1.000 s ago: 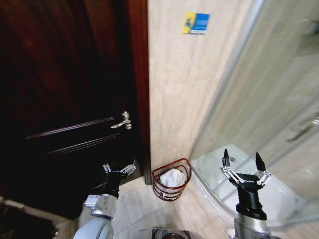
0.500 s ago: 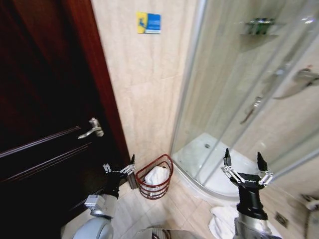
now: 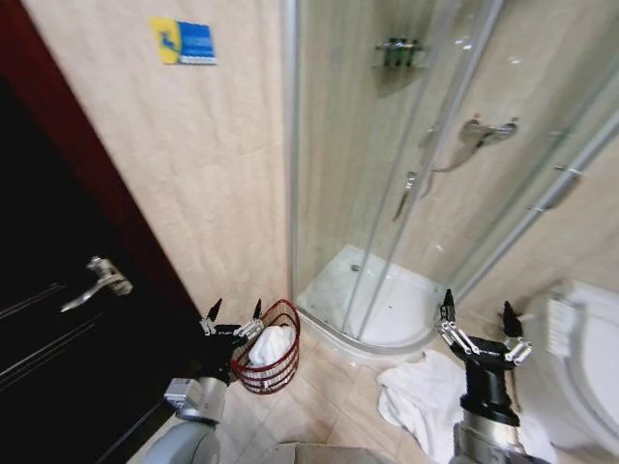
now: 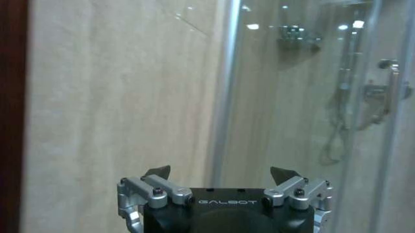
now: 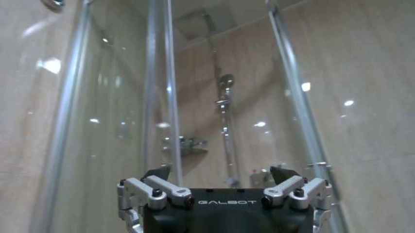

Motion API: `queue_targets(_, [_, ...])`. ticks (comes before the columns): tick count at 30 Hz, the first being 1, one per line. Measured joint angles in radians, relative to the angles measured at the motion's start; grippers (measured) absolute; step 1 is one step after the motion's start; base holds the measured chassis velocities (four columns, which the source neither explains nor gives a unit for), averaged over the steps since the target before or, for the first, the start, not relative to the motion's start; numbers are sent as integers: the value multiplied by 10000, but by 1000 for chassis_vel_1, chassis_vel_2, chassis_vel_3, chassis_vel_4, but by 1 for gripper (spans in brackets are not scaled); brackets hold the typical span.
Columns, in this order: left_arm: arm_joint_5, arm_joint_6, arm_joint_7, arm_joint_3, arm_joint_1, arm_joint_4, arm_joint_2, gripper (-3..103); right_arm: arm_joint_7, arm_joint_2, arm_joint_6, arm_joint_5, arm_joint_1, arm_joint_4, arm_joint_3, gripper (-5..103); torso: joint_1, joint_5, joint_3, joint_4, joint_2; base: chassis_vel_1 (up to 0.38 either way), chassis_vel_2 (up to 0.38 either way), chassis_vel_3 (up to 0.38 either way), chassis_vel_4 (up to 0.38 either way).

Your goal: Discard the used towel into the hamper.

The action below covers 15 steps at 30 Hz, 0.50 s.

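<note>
Step in hand: locating the towel (image 3: 426, 396), lying on the floor lower right. Hamper (image 3: 268, 346) stands lower left. Left hand (image 3: 232, 315) and right hand (image 3: 477, 315) are spread wide, empty. Next: right hand descends onto towel.

"GALBOT" is printed in pale letters on the black body of the left gripper (image 4: 220, 174) and likewise on the right gripper (image 5: 220, 174).
</note>
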Motion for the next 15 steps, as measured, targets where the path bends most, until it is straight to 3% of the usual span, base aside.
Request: queue_targets(15, [0,0,0,0,0,0,-1,100,32,6,174,-25,-36,-167,-40,100,0,3,0,0,0,-128,-113,-121,-121])
